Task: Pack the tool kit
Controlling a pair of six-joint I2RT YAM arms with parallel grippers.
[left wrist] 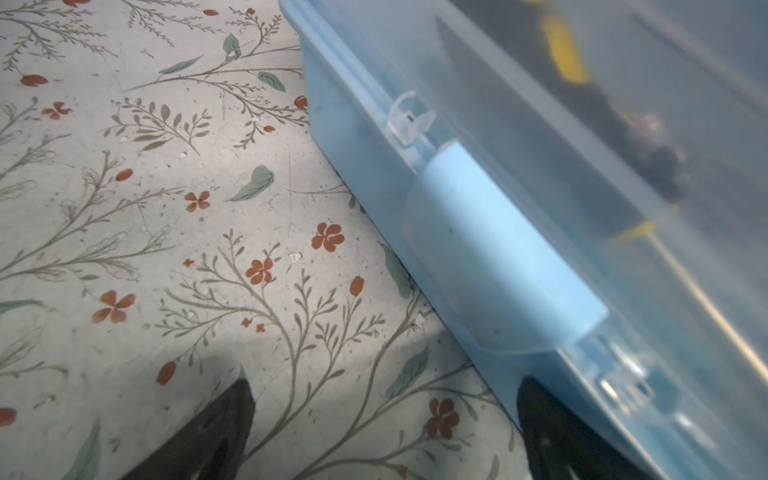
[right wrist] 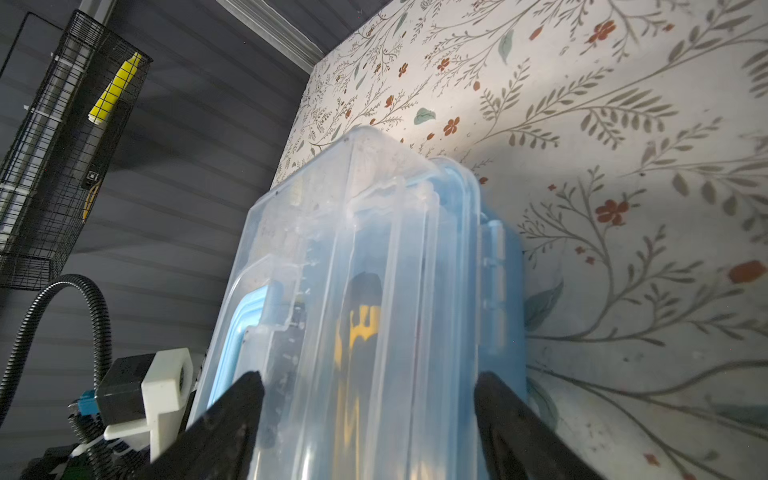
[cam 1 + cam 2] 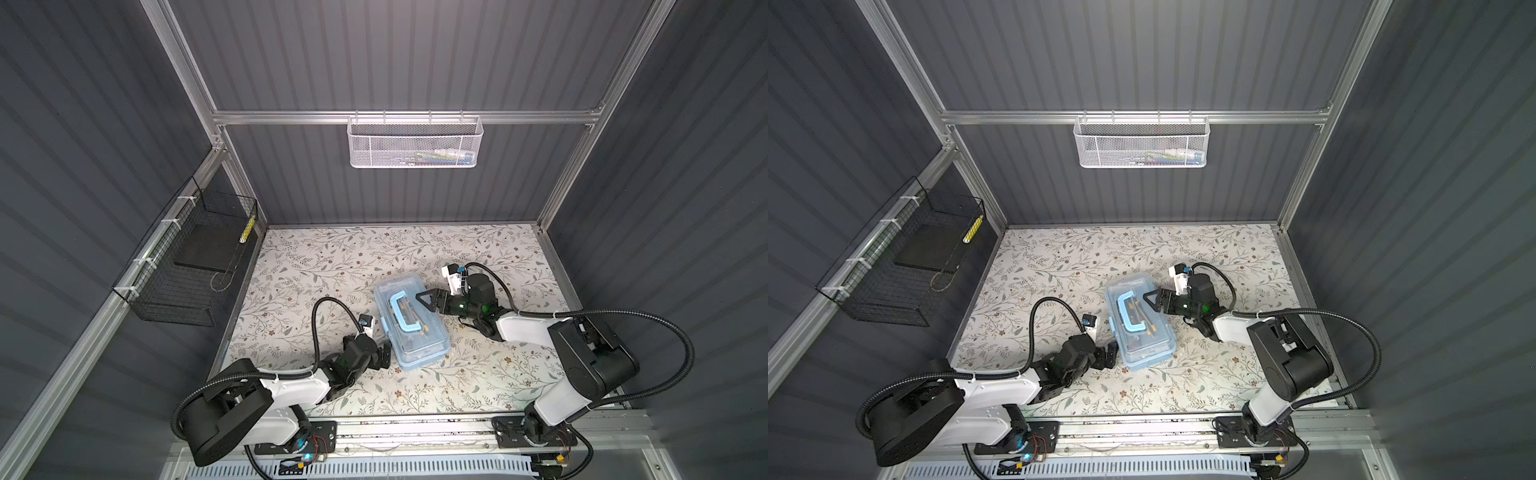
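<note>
Lying near the middle of the floral desk (image 3: pixel 478 257), long axis slanting from far-left to near-right, the tool kit (image 3: pixel 411 328) has the right fingers (image 2: pixel 370 395) spread apart, straddling its lid edge on the hinge side, apparently without clamping. The left fingers (image 1: pixel 382 415), wide apart and empty, sit just beside the latch side; the baskets hang well clear.

Tool kit (image 3: pixel 415 336) on floral table (image 3: pixel 332 257)

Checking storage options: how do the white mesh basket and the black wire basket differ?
The white mesh basket hangs on the back wall rail; the black wire basket is tied to the left side rail. The white one is fine mesh, long and shallow; the black one is an open wire grid, deeper. The white holds small mixed items, the black a dark slab and a yellow tool. Both hang above the table.
</note>
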